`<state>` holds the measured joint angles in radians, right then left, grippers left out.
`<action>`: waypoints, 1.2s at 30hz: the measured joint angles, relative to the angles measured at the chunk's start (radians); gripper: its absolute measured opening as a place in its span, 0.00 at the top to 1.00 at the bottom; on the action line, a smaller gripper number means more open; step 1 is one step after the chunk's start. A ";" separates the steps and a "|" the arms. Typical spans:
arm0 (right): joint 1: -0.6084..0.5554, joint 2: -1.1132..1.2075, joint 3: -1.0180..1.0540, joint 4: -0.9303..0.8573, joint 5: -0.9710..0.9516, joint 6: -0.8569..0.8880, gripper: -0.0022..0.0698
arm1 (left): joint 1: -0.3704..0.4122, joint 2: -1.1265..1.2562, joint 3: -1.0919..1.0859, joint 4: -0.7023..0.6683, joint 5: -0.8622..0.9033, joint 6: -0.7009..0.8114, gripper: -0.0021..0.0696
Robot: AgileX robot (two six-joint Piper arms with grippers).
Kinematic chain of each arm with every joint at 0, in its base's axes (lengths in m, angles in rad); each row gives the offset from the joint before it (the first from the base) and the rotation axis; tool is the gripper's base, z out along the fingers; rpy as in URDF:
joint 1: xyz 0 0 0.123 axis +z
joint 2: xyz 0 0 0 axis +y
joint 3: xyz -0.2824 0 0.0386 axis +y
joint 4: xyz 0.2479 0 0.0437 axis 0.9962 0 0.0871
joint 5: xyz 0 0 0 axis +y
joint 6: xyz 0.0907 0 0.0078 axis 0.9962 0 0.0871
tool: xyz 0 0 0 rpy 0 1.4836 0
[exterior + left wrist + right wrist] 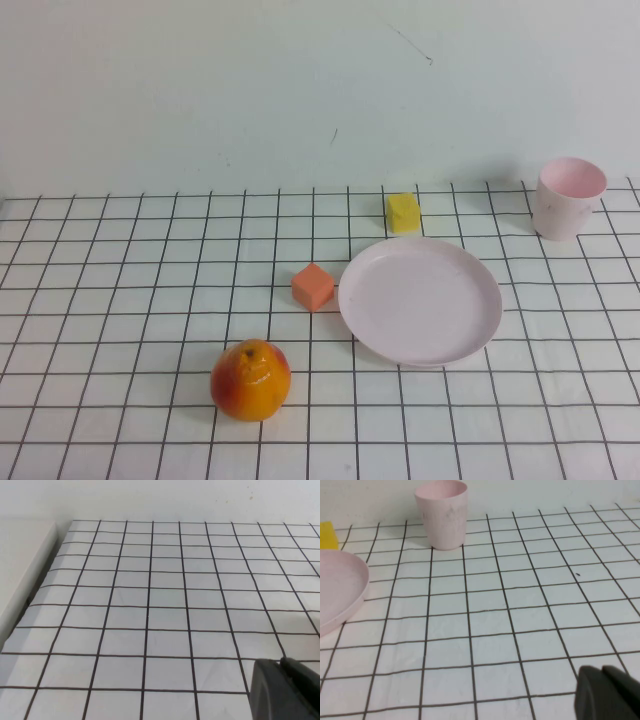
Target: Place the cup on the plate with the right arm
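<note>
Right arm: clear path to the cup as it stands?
Probably yes. The cup stands upright on bare grid cloth beyond the right tool, nothing between them; the plate sits off to one side. Left tool is parked elsewhere.

The cup (569, 197) and plate (420, 300) look like smooth matt plastic. The fruit (250, 379) is glossy; the desk (120, 300) cover looks like cloth.

Bright, even light floods the gridded table (120, 300); soft shadows sit behind the cup (568, 197), glare gleams on the fruit (250, 379), and both wrist views' dark near corners blur.
</note>
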<state>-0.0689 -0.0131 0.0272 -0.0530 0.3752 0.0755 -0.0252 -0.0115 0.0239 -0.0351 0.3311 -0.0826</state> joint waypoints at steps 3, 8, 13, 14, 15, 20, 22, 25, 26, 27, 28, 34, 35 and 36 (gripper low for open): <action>0.000 0.000 0.000 0.000 0.000 0.000 0.97 | 0.000 0.000 0.000 0.000 0.000 0.000 0.97; 0.000 0.000 0.000 0.000 0.000 0.000 0.97 | 0.000 0.000 0.000 0.000 0.000 0.000 0.97; 0.000 0.000 0.000 0.000 0.000 0.000 0.97 | 0.000 0.000 0.000 0.000 0.000 0.000 0.97; 0.000 0.000 0.000 0.000 0.000 0.000 0.97 | 0.000 0.000 0.000 0.000 0.000 0.000 0.97; 0.000 0.000 0.000 0.000 0.000 0.000 0.97 | 0.000 0.000 0.000 0.000 0.000 0.000 0.97; 0.000 0.000 0.000 -0.004 -0.033 0.000 0.97 | 0.000 0.000 0.000 0.000 0.000 0.000 0.97; 0.000 0.000 0.002 -0.012 -0.093 0.000 0.97 | 0.000 0.000 0.000 0.000 0.000 0.000 0.97; 0.000 0.000 0.002 -0.015 -0.204 0.000 0.97 | 0.000 0.000 0.000 0.000 0.000 0.000 0.97; 0.000 0.000 0.002 -0.015 -0.244 0.000 0.97 | 0.000 0.000 0.000 0.000 0.000 0.000 0.97; 0.000 0.000 0.002 -0.015 -0.284 0.000 0.97 | 0.000 0.000 0.000 0.000 0.000 0.000 0.97; 0.000 0.000 0.002 -0.016 -0.325 0.000 0.97 | 0.000 0.000 0.000 0.000 0.000 0.000 0.98; 0.000 0.000 0.002 -0.019 -0.599 0.001 0.97 | 0.000 0.000 0.000 0.000 0.000 0.000 0.98; 0.000 0.000 0.002 -0.019 -0.634 0.002 0.97 | 0.000 0.000 0.000 0.000 0.000 0.000 0.98; 0.000 0.000 0.002 -0.019 -0.674 0.003 0.97 | 0.000 0.000 0.000 0.000 0.000 0.000 0.98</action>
<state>-0.0689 -0.0131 0.0290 -0.0716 -0.2984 0.0787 -0.0252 -0.0115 0.0239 -0.0351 0.3311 -0.0826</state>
